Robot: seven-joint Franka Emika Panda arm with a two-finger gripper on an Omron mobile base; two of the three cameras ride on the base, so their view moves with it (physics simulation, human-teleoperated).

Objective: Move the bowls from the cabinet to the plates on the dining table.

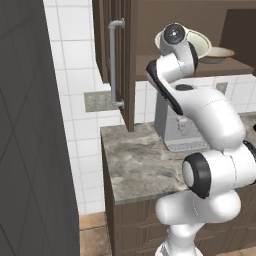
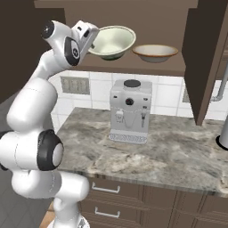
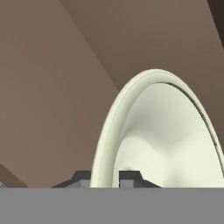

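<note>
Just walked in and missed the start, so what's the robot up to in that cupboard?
The white robot arm has reached up into the open dark brown wooden wall cabinet. Its gripper has its jaws closed on the rim of the deep cream-white ceramic bowl, one tip inside and one outside. The bowl looks tilted at the shelf edge. The shallower tan bowl sits on the shelf beside it, untouched. Below, a silver coffee machine stands on the mottled stone counter.
</note>
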